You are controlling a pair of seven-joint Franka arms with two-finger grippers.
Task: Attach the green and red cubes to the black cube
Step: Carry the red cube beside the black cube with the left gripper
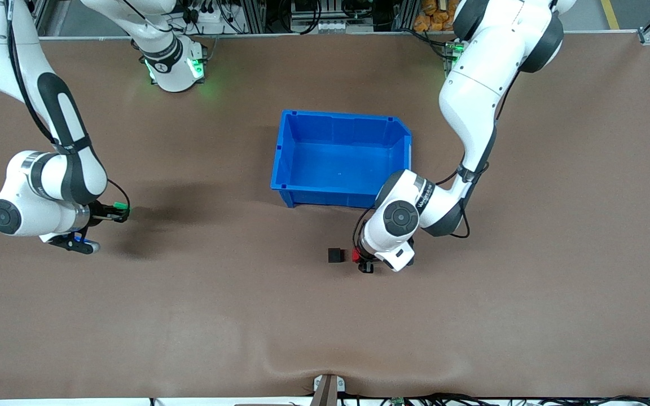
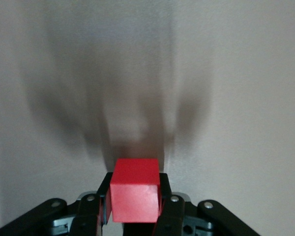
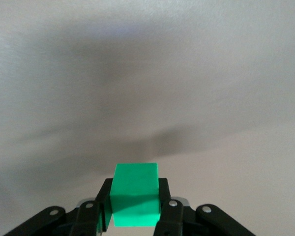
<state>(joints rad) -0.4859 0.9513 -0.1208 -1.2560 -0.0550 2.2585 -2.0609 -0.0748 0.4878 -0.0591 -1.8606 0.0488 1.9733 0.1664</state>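
Observation:
The black cube [image 1: 334,255] sits on the table, nearer the front camera than the blue bin. My left gripper [image 1: 360,260] is shut on the red cube [image 1: 355,255] and holds it low, close beside the black cube on the left arm's side, with a small gap between them. The left wrist view shows the red cube [image 2: 135,189] between the fingers [image 2: 166,196]; the black cube is out of that view. My right gripper [image 1: 119,211] is shut on the green cube [image 1: 120,206] over the right arm's end of the table. The green cube also shows in the right wrist view [image 3: 136,194].
An empty blue bin [image 1: 277,163] stands at mid-table, farther from the front camera than the black cube. The left arm's wrist hangs by the bin's corner. Brown table surface lies all around.

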